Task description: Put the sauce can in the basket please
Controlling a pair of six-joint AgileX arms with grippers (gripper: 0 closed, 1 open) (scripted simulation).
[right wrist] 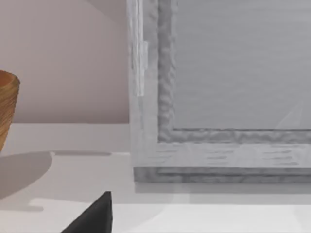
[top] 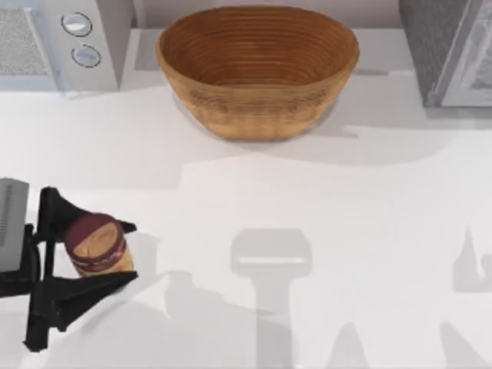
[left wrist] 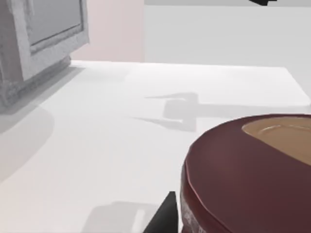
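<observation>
maroon-topped sauce can [top: 96, 245] between spread fingers of left tool [top: 115, 254], near table's left edge.

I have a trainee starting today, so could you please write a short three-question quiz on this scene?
1. True or false: the sauce can already lies in the basket.
2. Which end effector brackets the can: A) left B) right?
3. Fill in: in the top view the basket stands between two grey ____.

Key
1. False; it stands on the table, at its left side.
2. A; the left end effector has a finger on either side.
3. Appliances.
</observation>
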